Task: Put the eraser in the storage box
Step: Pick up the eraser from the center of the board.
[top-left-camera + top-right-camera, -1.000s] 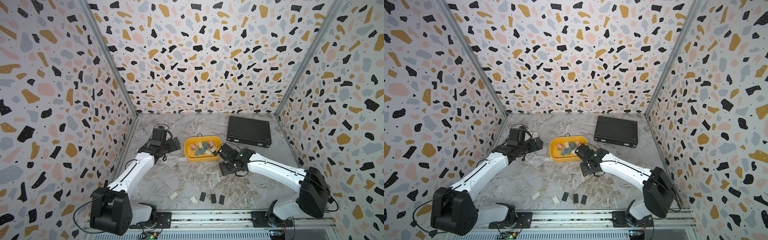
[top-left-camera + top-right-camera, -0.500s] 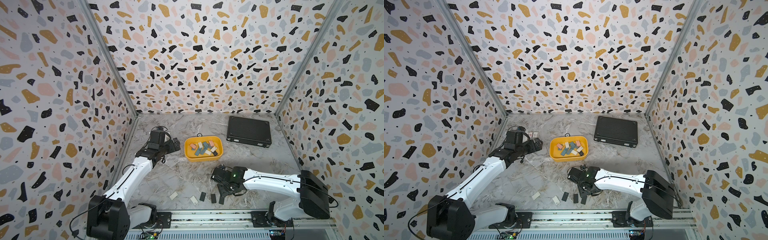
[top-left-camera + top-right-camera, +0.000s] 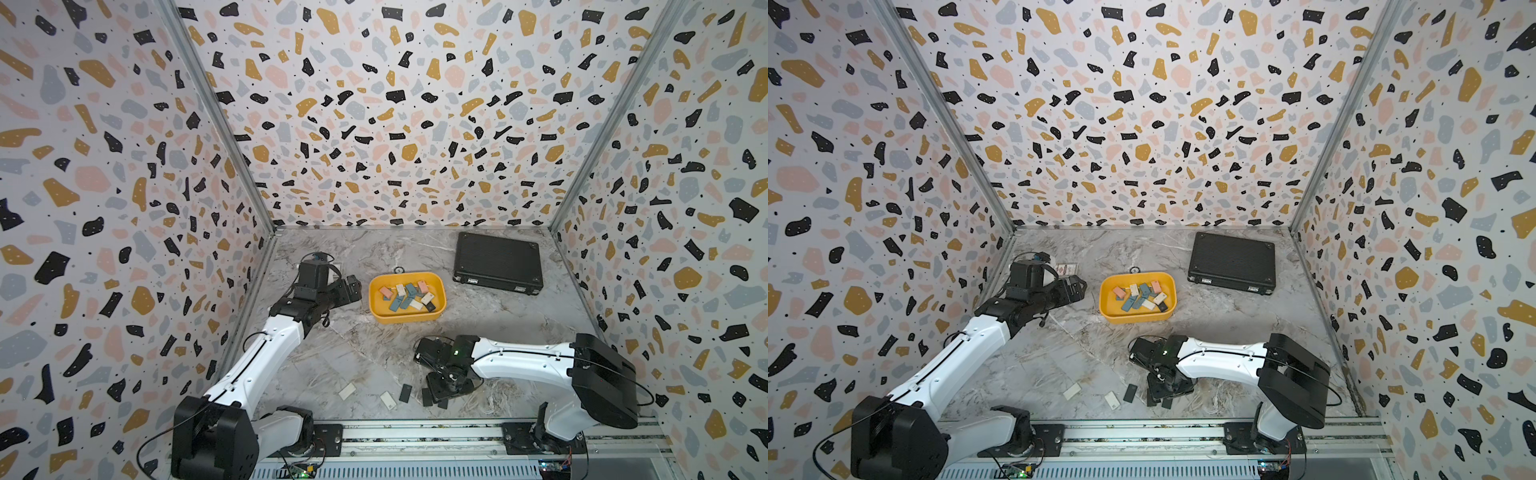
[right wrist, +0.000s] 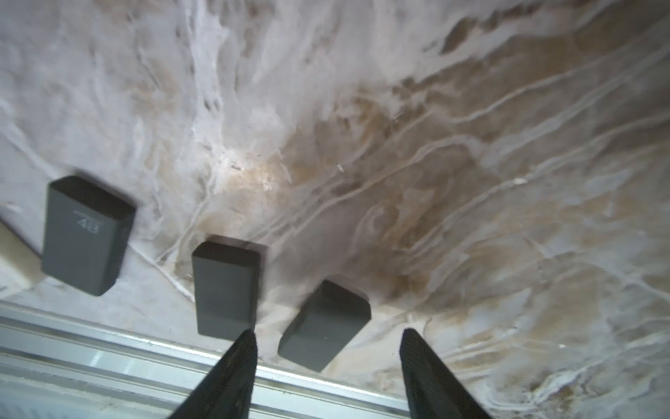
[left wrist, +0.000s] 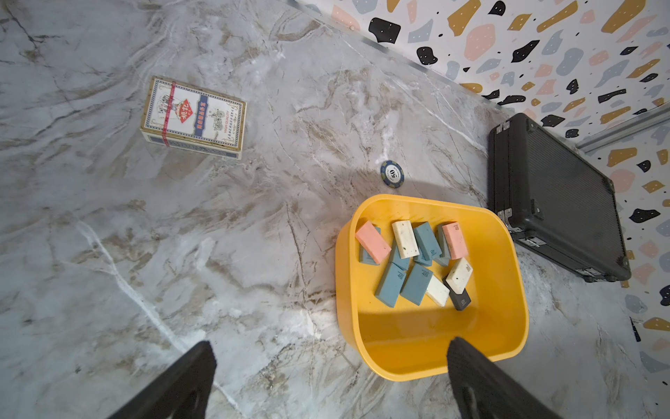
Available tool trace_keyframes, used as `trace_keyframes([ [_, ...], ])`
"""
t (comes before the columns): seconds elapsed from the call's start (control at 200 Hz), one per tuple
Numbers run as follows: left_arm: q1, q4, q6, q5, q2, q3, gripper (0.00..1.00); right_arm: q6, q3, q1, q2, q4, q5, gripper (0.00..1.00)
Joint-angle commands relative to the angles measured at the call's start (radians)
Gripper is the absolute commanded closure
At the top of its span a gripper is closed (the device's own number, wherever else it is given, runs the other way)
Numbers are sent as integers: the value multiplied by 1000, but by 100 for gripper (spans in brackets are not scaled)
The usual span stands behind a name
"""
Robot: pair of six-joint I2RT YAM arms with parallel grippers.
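Right end effector (image 4: 328, 331) is hovering, jaws apart, over a dark eraser (image 4: 322, 326); contact is hard to judge. Left end effector (image 5: 330, 341) is gaping wide near the storage box (image 5: 398, 337).

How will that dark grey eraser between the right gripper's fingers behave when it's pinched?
The dark grey eraser is a flat-sided block lying flat, so it likely won't roll. It looks small and solid: probably light and stiff. It lies skewed under the open right gripper, so closing may twist it.
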Motion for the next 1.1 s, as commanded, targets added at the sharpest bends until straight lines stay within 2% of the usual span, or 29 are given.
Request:
trace_keyframes([
  [0.0, 7, 28, -1, 7, -14, -9, 1, 9, 16, 5, 1, 3, -40, 35],
  [0.275, 7, 24, -1, 9, -14, -7, 0, 9, 12, 0, 47, -1, -57, 37],
  [0.671, 7, 26, -3, 12, -13, -7, 1, 29, -42, -35, 27, 4, -50, 43],
  [1.096, 7, 29, -2, 22, 0, -1, 0, 22, -45, -37, -63, -29, 5, 44],
])
